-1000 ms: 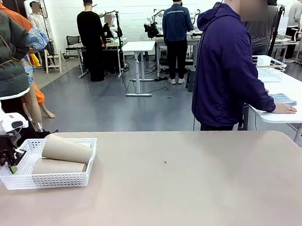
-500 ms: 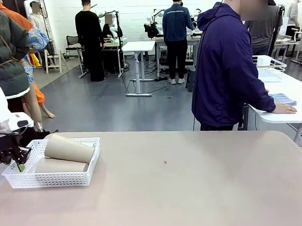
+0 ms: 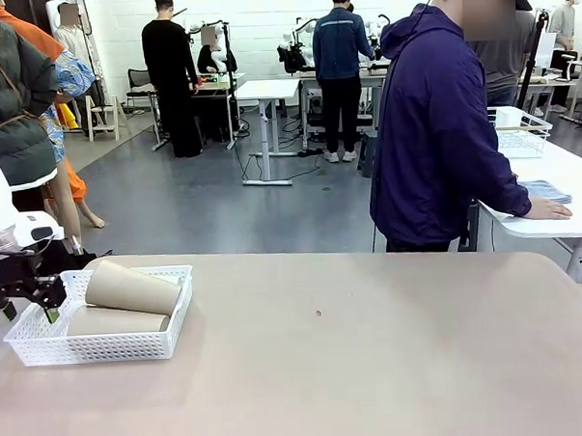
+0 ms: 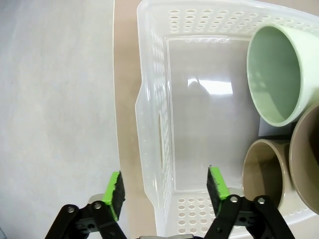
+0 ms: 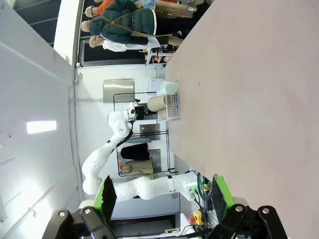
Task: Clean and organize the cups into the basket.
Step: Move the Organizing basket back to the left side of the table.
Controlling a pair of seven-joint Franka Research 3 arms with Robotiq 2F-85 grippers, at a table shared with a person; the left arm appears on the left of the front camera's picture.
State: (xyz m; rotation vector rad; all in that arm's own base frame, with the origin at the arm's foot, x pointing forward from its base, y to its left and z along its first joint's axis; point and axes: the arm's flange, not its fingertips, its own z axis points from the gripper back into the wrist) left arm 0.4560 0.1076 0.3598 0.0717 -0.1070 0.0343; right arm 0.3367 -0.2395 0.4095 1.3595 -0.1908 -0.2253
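The white lattice basket (image 3: 103,344) sits at the table's left end. Two tan cups lie in it, one (image 3: 132,288) resting across the other (image 3: 117,322). My left gripper (image 3: 28,311) is open at the basket's left short end. In the left wrist view my left gripper (image 4: 165,186) straddles that end wall (image 4: 152,144), one green pad outside and one inside, without pinching it. Inside the basket lie a mint green cup (image 4: 274,74) and two tan cups (image 4: 264,172). My right gripper (image 5: 164,195) is open and holds nothing above the table, far from the basket (image 5: 171,101).
The tan tabletop (image 3: 375,369) stretches bare to the right of the basket. A person in a purple jacket (image 3: 441,124) stands past the far edge, turned to a white side table (image 3: 561,216) with a wire-rimmed basket (image 3: 519,131).
My left gripper has opened and let go of the basket's end wall. The basket slid slightly right before that and now rests still. The right arm has not moved.
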